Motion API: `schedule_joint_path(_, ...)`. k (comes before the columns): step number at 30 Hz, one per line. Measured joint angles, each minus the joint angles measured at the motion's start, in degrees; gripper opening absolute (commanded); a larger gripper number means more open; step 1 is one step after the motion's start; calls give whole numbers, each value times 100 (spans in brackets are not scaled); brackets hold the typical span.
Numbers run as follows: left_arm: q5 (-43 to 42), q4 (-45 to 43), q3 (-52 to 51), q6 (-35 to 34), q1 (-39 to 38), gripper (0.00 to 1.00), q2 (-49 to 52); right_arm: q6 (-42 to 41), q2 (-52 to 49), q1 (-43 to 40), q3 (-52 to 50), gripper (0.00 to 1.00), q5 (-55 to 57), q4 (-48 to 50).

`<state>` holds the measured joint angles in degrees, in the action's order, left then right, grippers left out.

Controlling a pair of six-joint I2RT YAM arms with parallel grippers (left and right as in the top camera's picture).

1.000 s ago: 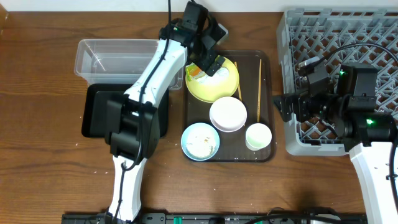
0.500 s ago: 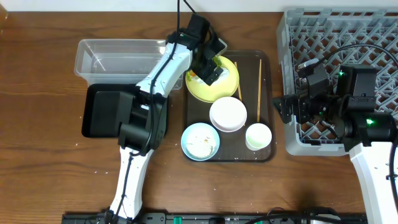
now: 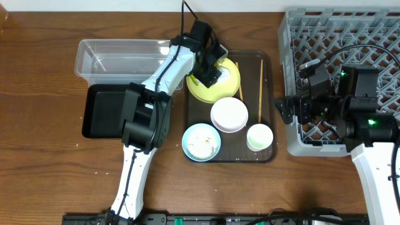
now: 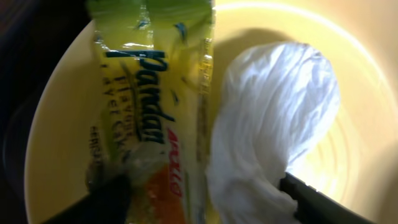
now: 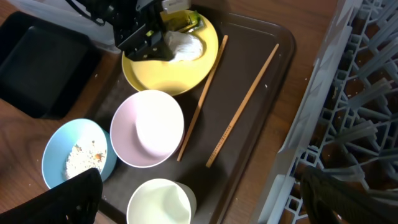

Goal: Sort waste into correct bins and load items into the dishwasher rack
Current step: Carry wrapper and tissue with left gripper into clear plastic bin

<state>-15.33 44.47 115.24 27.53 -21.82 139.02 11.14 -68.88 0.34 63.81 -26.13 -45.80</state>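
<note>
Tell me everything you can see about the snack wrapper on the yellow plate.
The snack wrapper is a glossy, creased plastic sachet, green at the top fading to yellow, with dark teal lettering, red print and an orange patch near its lower end. It lies flattened on the yellow plate, one long edge against the crumpled white paper. The left gripper is down at the plate and closing, its fingers on either side of wrapper and paper together.

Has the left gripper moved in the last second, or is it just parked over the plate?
Yes, slightly: in the overhead view the left gripper has crept from the yellow plate's far rim toward its middle.
</note>
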Motion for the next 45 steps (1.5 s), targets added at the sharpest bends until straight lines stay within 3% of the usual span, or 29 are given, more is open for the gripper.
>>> schedule_joint_path(5,-50,20,0,-17,-81,22,2,0,0,0,0,99,17,-2)
schedule_joint_path(8,-87,59,0,-24,-114,6,7,0,0,0,0,99,24,-2)
schedule_joint_path(19,-92,254,-15,-787,-22,6,-358,0,0,0,0,99,44,-2)
schedule_joint_path(31,92,693,28,-1145,466,6,-2669,0,0,0,0,99,44,0)
schedule_joint_path(45,675,1207,-4,-682,1794,7,-1838,0,0,0,0,99,46,0)
